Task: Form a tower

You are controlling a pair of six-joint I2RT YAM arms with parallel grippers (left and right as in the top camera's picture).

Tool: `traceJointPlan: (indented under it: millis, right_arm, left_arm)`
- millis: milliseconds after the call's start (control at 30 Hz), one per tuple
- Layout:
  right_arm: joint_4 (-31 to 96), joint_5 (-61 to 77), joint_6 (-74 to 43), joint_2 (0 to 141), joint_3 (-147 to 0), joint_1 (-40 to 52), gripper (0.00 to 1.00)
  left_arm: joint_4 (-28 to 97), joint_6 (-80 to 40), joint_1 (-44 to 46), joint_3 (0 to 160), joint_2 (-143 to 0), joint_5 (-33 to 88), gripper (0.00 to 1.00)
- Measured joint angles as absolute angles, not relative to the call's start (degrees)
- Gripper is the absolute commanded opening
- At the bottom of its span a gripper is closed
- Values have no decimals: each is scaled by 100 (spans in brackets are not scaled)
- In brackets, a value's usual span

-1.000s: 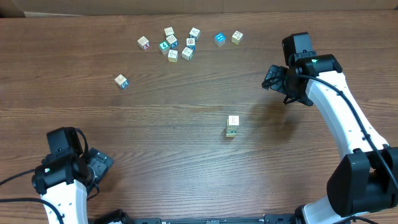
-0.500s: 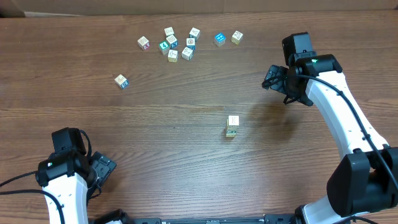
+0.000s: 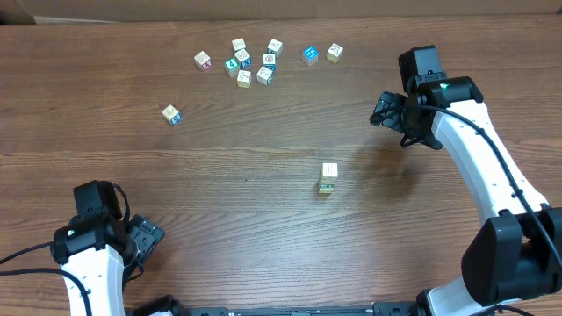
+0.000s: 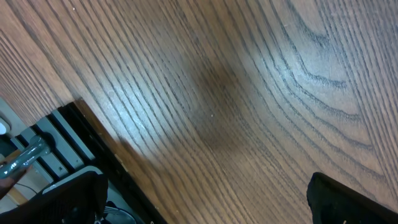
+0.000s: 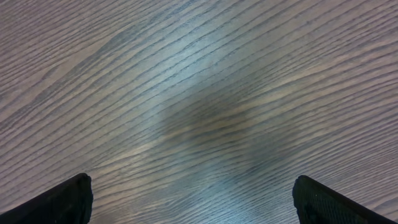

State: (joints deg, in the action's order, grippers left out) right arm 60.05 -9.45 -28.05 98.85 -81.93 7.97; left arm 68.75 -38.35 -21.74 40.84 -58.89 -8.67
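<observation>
The tower (image 3: 328,176) is a narrow stack of pale picture cubes with a cream top face, standing near the middle of the table in the overhead view. My right gripper (image 3: 381,112) hovers to its upper right, well apart from it. Its fingers (image 5: 336,202) are spread wide over bare wood, so it is open (image 5: 193,208). At the front left, far from the stack, my left gripper (image 3: 147,238) sits by the table's front edge. It is open too (image 4: 205,211), with nothing between its fingers (image 4: 351,202).
Several loose picture cubes (image 3: 245,61) lie clustered at the back, with a blue one (image 3: 310,55) and a pale one (image 3: 335,52) to their right. A single cube (image 3: 171,114) lies at the left. The table edge and a metal frame (image 4: 56,146) show under the left wrist.
My left arm has shifted slightly toward the front edge. The right arm, the tower and the loose cubes have not moved.
</observation>
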Motion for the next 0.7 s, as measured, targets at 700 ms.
traceJointPlan:
  millis: [700]
  right_arm:
    - [6005,-947,-2810,9885,-8193,797,100]
  left_arm:
    - [2099,-3835,-2174,2801,-4517,-867,99]
